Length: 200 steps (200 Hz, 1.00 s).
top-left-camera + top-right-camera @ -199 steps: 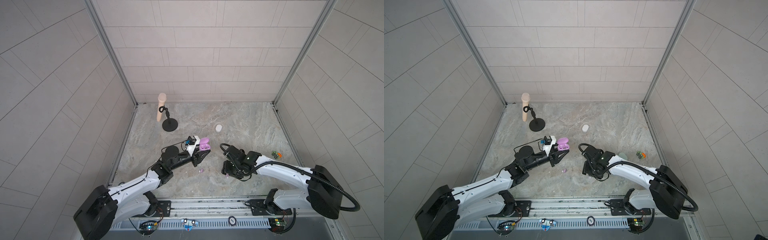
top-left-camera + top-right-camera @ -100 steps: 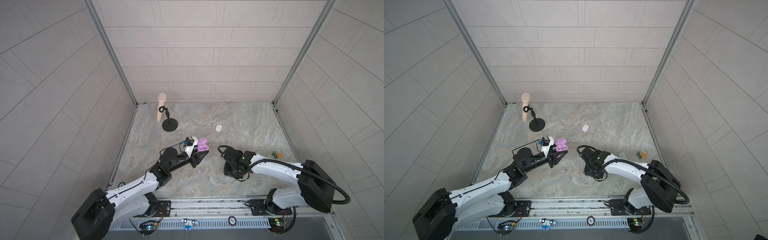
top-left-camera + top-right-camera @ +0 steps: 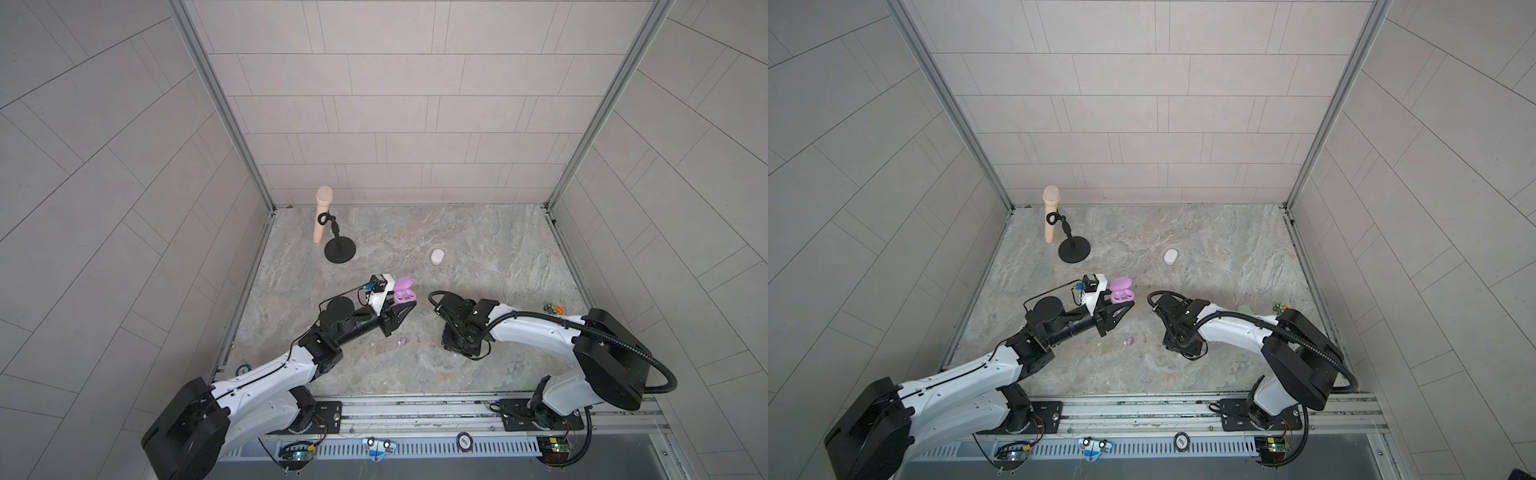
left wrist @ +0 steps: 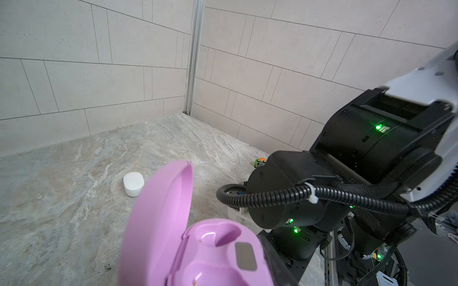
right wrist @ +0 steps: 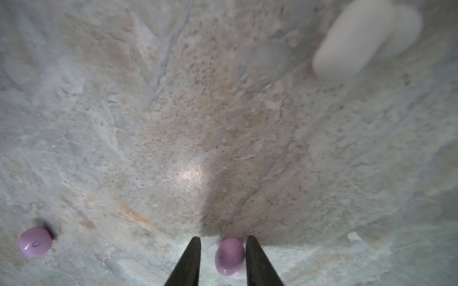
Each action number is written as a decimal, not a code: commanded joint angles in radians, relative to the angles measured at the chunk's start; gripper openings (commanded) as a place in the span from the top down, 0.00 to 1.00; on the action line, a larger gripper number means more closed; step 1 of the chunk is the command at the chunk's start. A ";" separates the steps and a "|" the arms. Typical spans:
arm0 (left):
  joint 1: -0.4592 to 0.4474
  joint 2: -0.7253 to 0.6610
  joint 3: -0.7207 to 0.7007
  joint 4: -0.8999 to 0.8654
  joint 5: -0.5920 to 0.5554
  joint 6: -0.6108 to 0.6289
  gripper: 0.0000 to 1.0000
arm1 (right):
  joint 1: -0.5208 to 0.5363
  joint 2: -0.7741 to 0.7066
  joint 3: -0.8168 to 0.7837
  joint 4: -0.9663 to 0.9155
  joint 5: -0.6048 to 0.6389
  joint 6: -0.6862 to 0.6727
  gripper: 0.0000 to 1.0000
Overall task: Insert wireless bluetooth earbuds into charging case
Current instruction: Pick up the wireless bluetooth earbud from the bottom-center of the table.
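My left gripper (image 3: 404,308) is shut on the open lilac charging case (image 3: 404,289) and holds it above the table. The case's lid stands up and both its wells (image 4: 218,237) are empty; one dark finger (image 4: 277,262) lies along its side. My right gripper (image 5: 223,239) points down at the table, open, with its jaws standing narrowly on either side of a lilac earbud (image 5: 229,256). There is a gap at one finger, while the other finger is right against the bud. A second lilac earbud (image 3: 402,342) lies on the table between the arms.
A white case (image 3: 436,256) sits farther back. A microphone (image 3: 322,216) on a black stand (image 3: 340,251) is at the back left. A green-orange spinner (image 3: 552,307) and a mint case (image 3: 1246,309) lie behind the right arm. A blurred white rounded thing (image 5: 359,37) lies past the gripper.
My right gripper's jaws have narrowed around the lilac earbud and its wrist has shifted slightly left and down. The left arm has drifted slightly with the case.
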<state>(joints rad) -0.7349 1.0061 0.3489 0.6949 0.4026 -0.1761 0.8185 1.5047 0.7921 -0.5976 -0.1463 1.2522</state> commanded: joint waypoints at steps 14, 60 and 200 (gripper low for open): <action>0.005 -0.024 -0.011 0.030 -0.010 0.003 0.80 | 0.007 0.045 0.023 -0.056 -0.009 -0.005 0.70; 0.005 -0.034 -0.013 0.018 -0.019 0.012 0.80 | 0.014 0.071 0.024 -0.091 -0.015 -0.029 0.77; 0.005 0.024 0.026 0.031 0.041 0.017 0.80 | -0.057 -0.138 0.106 -0.159 0.105 -0.153 0.96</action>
<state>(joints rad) -0.7349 1.0077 0.3481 0.6865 0.4026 -0.1642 0.7910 1.4437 0.8585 -0.7113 -0.0986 1.1511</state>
